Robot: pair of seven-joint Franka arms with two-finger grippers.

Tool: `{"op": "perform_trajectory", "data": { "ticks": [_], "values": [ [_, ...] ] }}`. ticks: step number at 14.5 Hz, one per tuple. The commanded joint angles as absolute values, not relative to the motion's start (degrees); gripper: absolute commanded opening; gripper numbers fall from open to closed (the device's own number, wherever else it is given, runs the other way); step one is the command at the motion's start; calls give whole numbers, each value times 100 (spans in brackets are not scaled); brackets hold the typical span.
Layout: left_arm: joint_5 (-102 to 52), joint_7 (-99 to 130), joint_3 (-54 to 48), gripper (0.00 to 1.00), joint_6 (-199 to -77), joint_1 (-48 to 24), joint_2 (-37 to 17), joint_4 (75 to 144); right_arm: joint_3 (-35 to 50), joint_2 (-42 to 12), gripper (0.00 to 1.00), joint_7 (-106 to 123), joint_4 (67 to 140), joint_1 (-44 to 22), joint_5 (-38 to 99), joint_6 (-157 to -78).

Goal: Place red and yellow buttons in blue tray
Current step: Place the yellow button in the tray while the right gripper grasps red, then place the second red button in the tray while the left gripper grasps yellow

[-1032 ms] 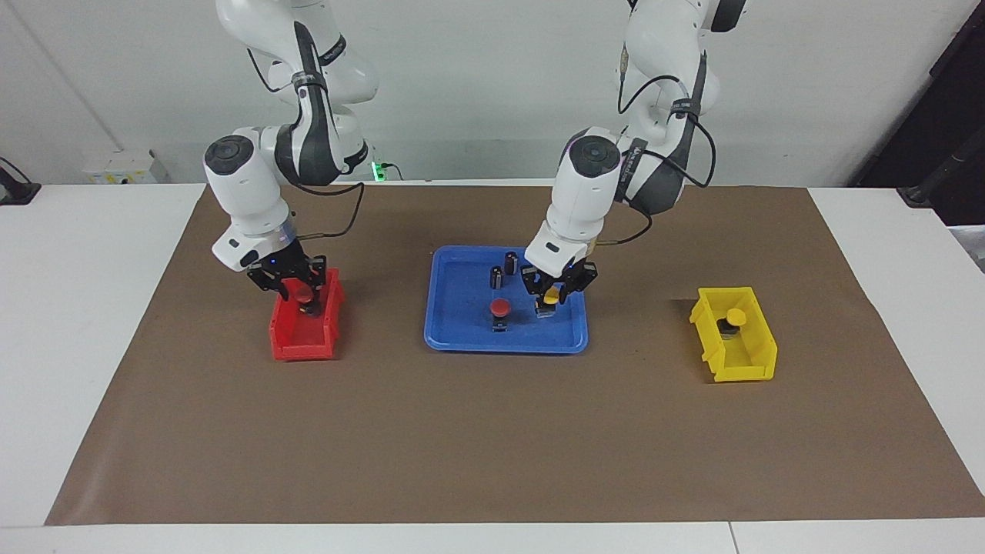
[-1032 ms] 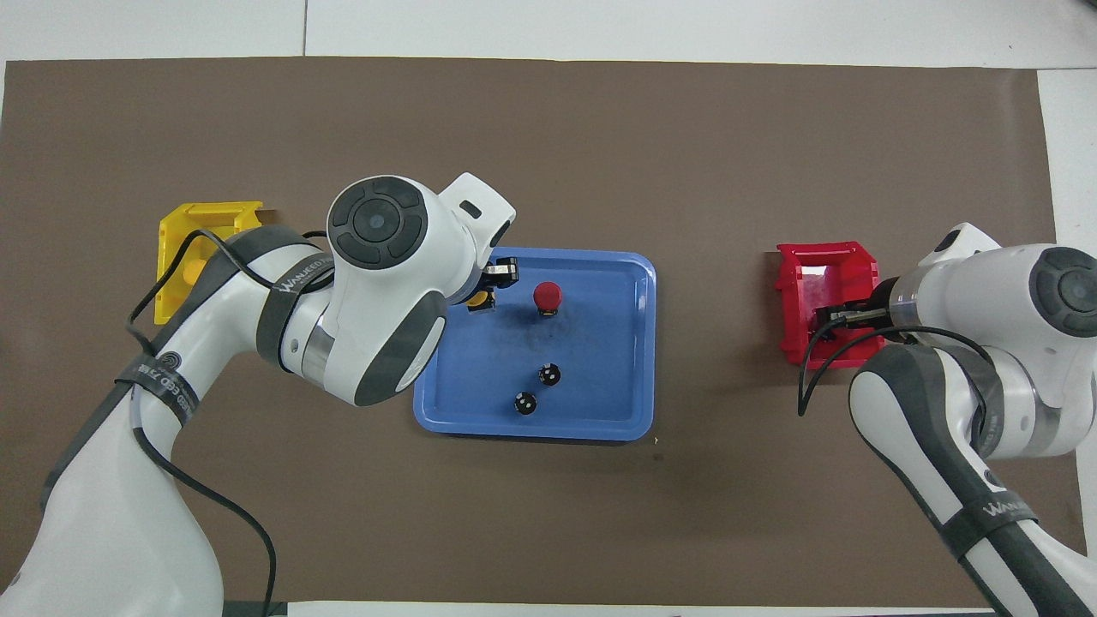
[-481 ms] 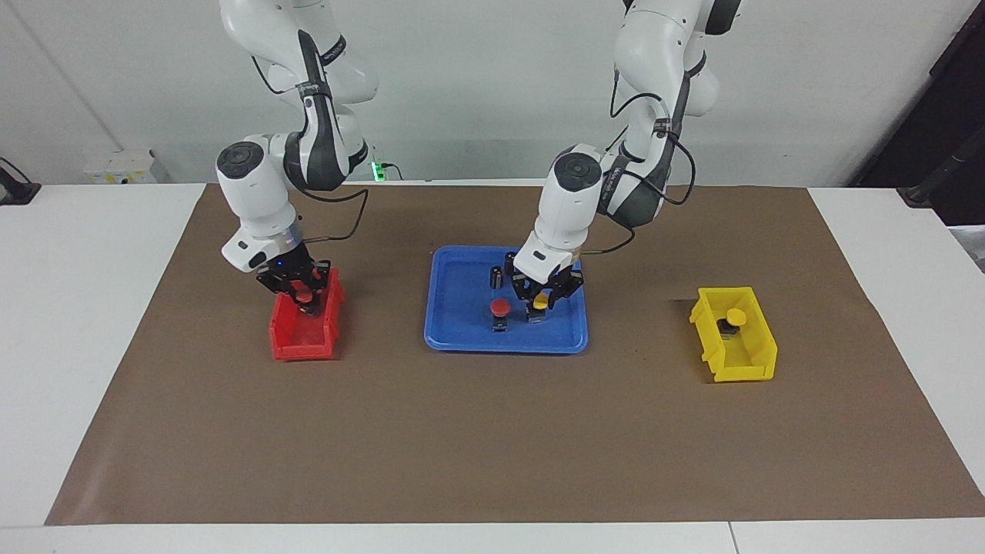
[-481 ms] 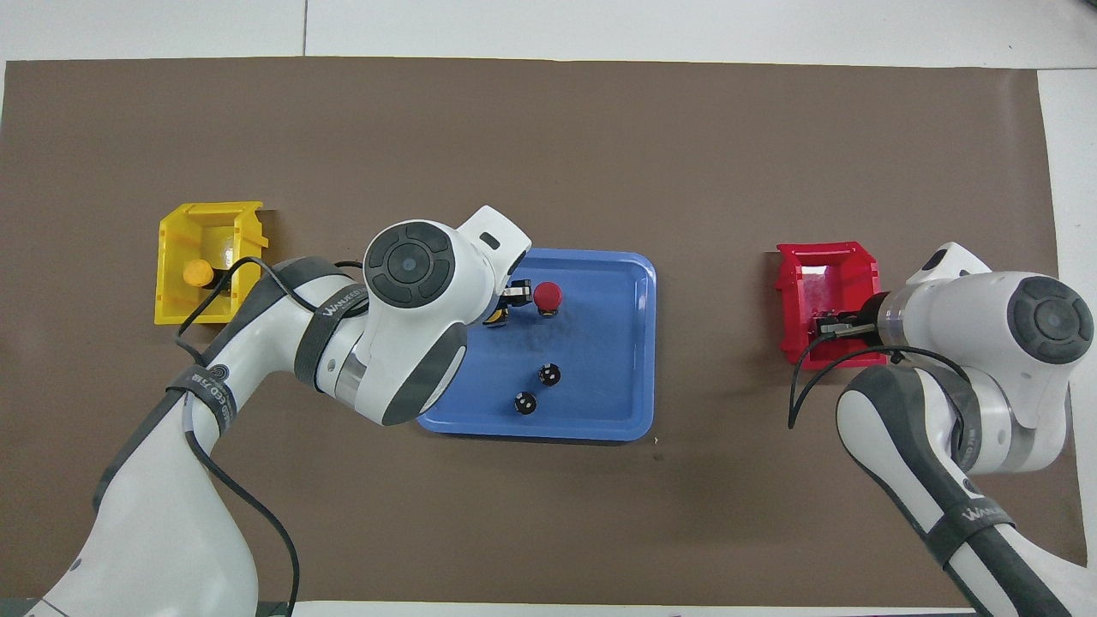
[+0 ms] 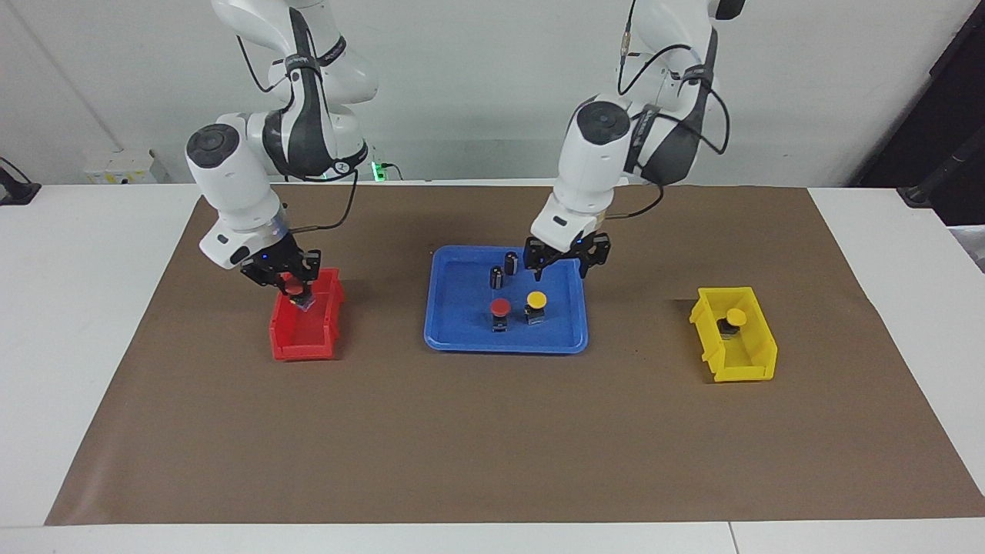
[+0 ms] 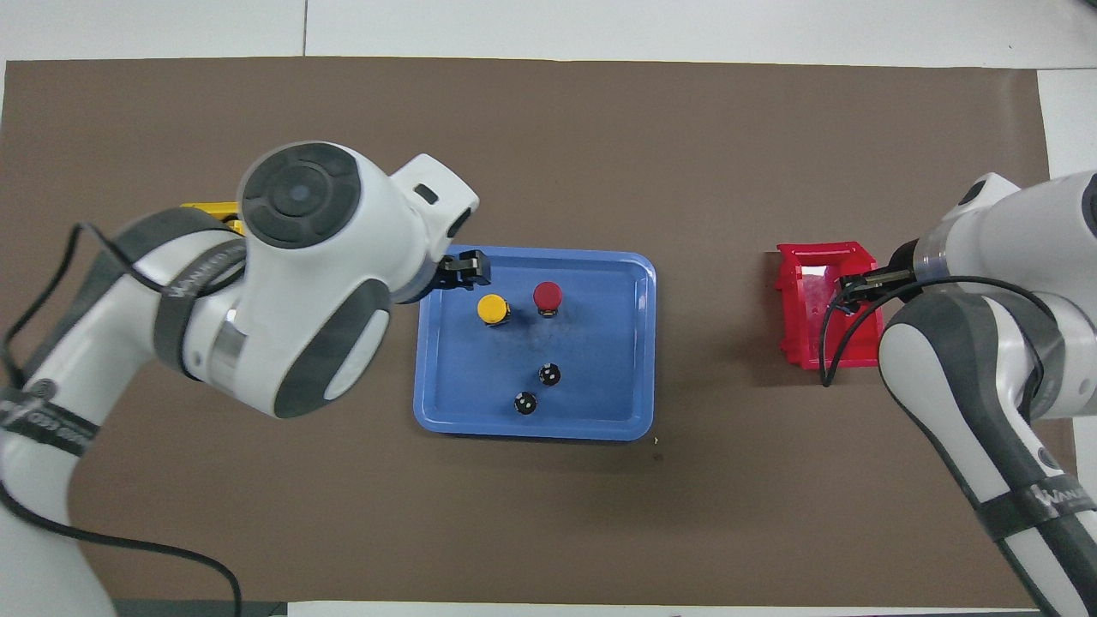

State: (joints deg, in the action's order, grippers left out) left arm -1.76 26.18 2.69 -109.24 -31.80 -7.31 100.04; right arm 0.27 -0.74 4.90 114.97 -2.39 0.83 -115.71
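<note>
Black cylinders (image 5: pixel 503 269) crowd the blue tray (image 5: pixel 462 338) beside the spread left gripper (image 5: pixel 566 264), above the yellow button (image 5: pixel 536 301). Right gripper (image 5: pixel 294 282) apparently pinches a red button (image 5: pixel 295 286) over the red bin (image 5: pixel 298 345).

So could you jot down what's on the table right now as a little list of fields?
blue tray: holds one red button, one yellow button, two dark cylinders
yellow bin: one yellow button inside
red bin: under the right gripper
right gripper: shut on a red button, raised over the red bin
left gripper: open, empty, over the blue tray
</note>
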Motion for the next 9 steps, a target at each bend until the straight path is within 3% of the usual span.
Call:
{"op": "perform_trajectory", "data": {
  "ticks": [1, 5, 9],
  "values": [
    [-97, 1253, 290, 94, -10793, -2131, -536, 10160, 70, -728, 26, -364, 10286, -858, 176, -11039],
    [-97, 18, 290, 90, -11371, -1065, -519, 10589, 70, -1036, 26, -2598, 10309, -2177, 176, -12038],
    [-97, -184, 290, 78, -12400, -704, -597, 11266, 62, -1503, 26, -3058, 10528, -2776, 150, -12655]
  ]
}}
